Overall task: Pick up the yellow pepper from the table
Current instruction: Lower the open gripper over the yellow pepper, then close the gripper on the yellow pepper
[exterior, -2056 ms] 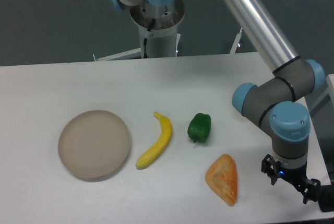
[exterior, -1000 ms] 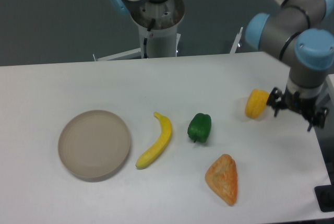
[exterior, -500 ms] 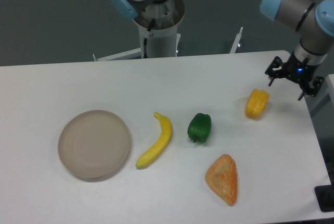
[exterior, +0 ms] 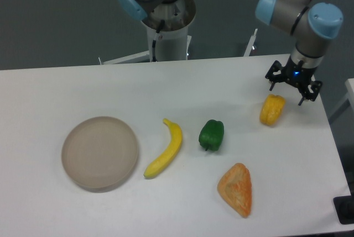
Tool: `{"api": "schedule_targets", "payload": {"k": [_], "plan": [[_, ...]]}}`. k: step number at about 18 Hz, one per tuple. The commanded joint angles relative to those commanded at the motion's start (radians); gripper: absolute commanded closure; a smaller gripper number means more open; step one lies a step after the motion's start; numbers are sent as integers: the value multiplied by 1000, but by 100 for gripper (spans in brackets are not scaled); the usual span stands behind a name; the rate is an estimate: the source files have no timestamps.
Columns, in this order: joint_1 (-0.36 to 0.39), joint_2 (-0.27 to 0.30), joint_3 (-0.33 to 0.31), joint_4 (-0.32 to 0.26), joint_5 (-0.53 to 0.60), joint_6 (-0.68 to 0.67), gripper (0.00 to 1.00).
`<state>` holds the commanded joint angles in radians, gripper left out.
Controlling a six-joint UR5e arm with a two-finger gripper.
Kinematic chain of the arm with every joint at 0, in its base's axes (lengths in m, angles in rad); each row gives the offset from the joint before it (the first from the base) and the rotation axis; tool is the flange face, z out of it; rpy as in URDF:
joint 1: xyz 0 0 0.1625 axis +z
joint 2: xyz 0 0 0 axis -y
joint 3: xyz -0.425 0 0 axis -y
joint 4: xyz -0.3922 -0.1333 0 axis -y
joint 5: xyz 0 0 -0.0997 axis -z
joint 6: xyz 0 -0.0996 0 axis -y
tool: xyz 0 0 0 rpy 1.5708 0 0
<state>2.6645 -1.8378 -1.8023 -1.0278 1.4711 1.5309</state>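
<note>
The yellow pepper [exterior: 272,110] lies on the white table [exterior: 182,88] at the right side. My gripper [exterior: 287,91] hangs just above and behind the pepper, a little to its right, with its fingers spread and nothing between them. It does not touch the pepper.
A green pepper [exterior: 212,135] lies at the table's middle, a banana [exterior: 165,149] to its left and a round beige plate [exterior: 99,152] further left. An orange-tan pastry [exterior: 236,188] lies at the front right. The arm's base [exterior: 166,24] stands behind the table.
The gripper left the front right edge, swung to the back of the table and has now moved left to just above the pepper. The pepper lies still.
</note>
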Motion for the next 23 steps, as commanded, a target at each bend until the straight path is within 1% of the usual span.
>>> {"api": "schedule_targets", "payload": {"k": [2, 4, 6, 9, 10, 13, 17, 18, 19, 20, 21, 23], "plan": [[-2, 2, -12, 15, -2, 2, 0], [-3, 2, -23, 18, -2, 5, 0], [-8, 0, -31, 50, 0, 8, 0], [-9, -6, -41, 64, 0, 20, 0], [-9, -8, -51, 81, 0, 22, 0], [-8, -11, -74, 107, 0, 25, 0], [-6, -12, -81, 112, 0, 29, 0], [-6, -12, -78, 118, 0, 34, 10], [-6, -12, -72, 117, 0, 40, 31], [-5, -12, -71, 117, 0, 46, 43], [-5, -12, -71, 115, 0, 48, 45], [-5, -12, -66, 115, 2, 49, 54]]}}
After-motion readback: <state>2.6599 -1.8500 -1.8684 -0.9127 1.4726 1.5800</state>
